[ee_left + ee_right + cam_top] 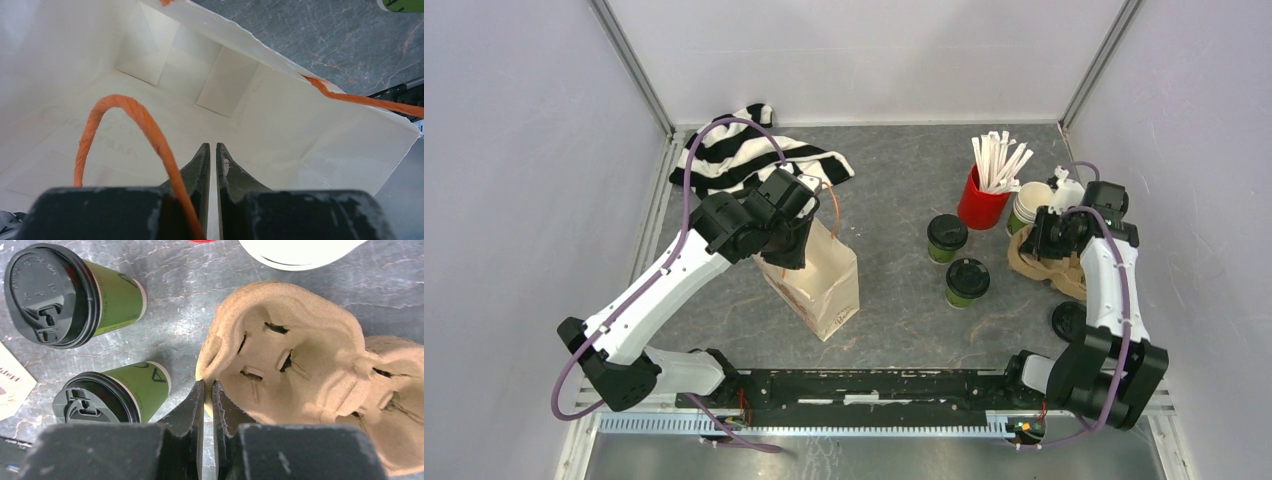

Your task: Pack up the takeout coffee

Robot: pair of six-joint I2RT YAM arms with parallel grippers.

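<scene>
surface: a grey marbled table (904,170) enclosed by plain white walls (864,50) with metal corner posts.

a black-and-white striped cloth (734,150) lies at the far left. the left gripper (789,255) is at the mouth of an upright white paper bag (824,285). its fingers are pressed together inside the bag mouth, and an orange handle (130,107) arches across them. the bag floor is bare. the bag print is too faint to read.

the two takeout coffee cups stand upright right of the bag, long axes vertical, black lids up. the far takeout coffee cup (947,238) and near takeout coffee cup (967,281) are just apart. both are outside the bag and the carrier.

a red cup (981,205) of white sticks (999,160) stands beyond them, beside stacked lidless cups (1027,205). the right gripper (206,383) pinches the rim of a brown pulp cup carrier (290,350). the right arm hides much of the carrier from above. a loose black lid (1069,320) lies near it.
</scene>
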